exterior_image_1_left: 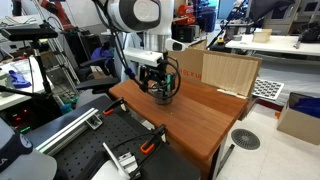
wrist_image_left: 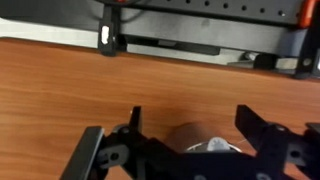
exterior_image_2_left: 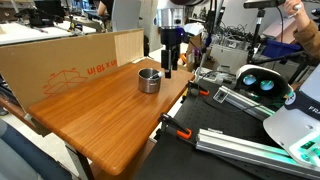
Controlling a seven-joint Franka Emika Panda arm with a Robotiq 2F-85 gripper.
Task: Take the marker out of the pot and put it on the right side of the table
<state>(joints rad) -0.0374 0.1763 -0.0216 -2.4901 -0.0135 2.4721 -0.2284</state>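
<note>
Pot (exterior_image_2_left: 149,80), round silvery metal, on smooth reddish-brown wooden table (exterior_image_2_left: 100,120); tool (exterior_image_2_left: 168,70) spread wide, empty

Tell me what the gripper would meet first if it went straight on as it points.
Probably the pot, at its rim; otherwise the table beside it. The open gripper hangs above; depth unclear.
</note>
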